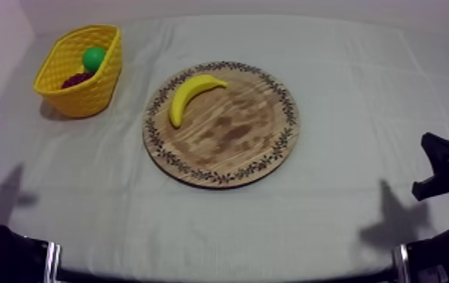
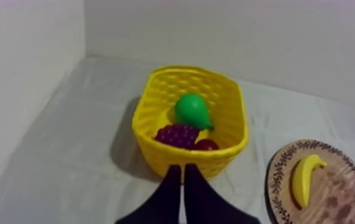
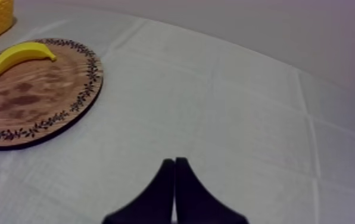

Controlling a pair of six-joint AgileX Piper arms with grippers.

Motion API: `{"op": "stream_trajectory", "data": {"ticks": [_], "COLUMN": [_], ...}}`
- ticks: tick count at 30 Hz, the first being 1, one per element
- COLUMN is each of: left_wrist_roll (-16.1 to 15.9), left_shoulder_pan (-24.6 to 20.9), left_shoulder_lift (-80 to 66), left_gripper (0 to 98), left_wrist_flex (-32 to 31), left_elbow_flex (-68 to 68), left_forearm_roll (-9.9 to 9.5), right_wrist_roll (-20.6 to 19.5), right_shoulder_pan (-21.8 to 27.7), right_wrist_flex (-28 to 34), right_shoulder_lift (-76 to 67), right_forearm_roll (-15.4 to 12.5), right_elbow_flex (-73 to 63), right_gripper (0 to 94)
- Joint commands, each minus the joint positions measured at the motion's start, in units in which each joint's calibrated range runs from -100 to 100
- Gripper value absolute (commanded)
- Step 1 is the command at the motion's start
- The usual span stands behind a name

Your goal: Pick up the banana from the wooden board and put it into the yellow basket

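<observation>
place: lab-style test bench | evidence: cloth-covered table (image 1: 348, 113), bare white walls (image 2: 215, 36), toy banana (image 1: 192, 94)

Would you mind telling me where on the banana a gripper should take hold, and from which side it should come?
Probably the banana at its thick middle, from straight above, fingers across its width: it lies flat on the wooden board, free all round, with tapering ends. It lies toward the yellow basket, so the left gripper, shut, seems better placed.

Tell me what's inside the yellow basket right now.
Inside the yellow basket lie a green pear, a bunch of grapes and a small red fruit. They cover the basket's floor, so anything beneath them is hidden.
</observation>
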Motion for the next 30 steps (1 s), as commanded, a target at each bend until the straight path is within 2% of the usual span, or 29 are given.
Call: {"op": "stream_trajectory", "data": {"ticks": [1,10,30], "left_wrist_roll": [-0.55,-3.29,-6.71], "left_shoulder_pan": [0.39,3.17,12.87], "left_shoulder_lift": [4.83,18.79,43.81], "left_gripper": [0.0,0.0,0.0], "left_wrist_flex": [0.98,8.45,15.26], "left_elbow_flex": [-6.82,-23.52,-45.72], "left_forearm_roll": [0.15,0.52,1.05], "right_wrist_roll": [-0.02,-0.02,-0.02], "right_shoulder_pan": [0.01,0.01,0.01], "right_wrist_flex": [-0.09,-0.09,-0.09], "right_shoulder_lift": [0.00,0.00,0.00], "right_forearm_roll": [-0.01,-0.01,-0.01], "right_elbow_flex": [-0.05,-0.05,-0.05], "right_gripper": [0.3,0.3,0.3]}}
